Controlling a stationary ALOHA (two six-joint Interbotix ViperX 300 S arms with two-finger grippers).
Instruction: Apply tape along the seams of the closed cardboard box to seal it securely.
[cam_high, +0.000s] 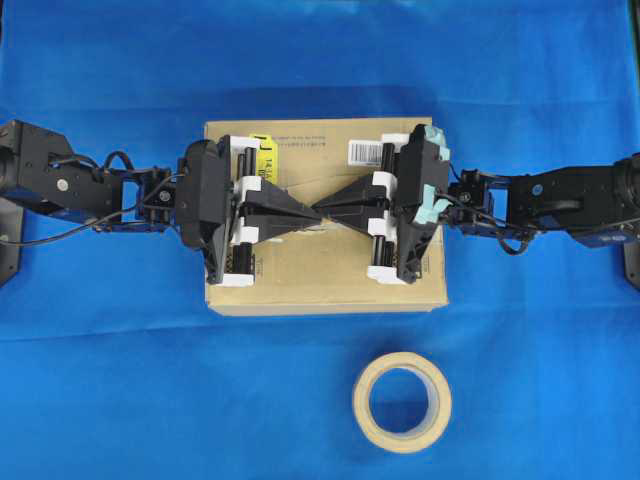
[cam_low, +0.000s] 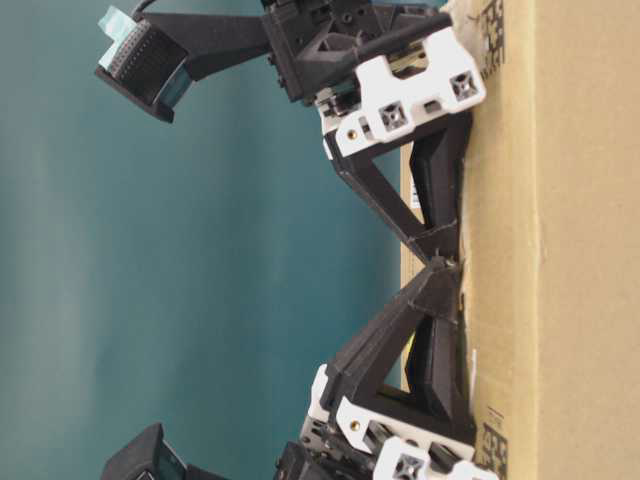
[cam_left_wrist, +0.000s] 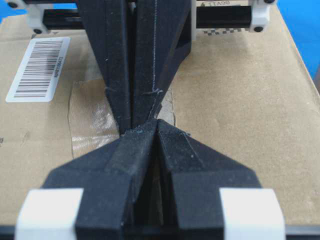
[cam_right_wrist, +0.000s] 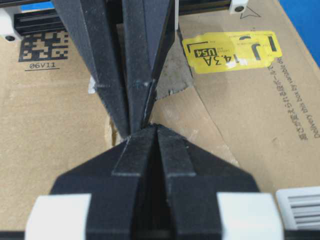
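Both arms meet tip to tip over the cardboard box (cam_high: 325, 270) on the blue cloth (cam_high: 100, 380). The left gripper (cam_high: 312, 209) and right gripper (cam_high: 322, 209) are clamped fully together, nothing between their fingers, tips over a piece of brown tape. The tape roll (cam_high: 402, 402) lies near the box.

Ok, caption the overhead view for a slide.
Both shut grippers, left and right, meet tip to tip over the cardboard box; tape roll lies nearby.
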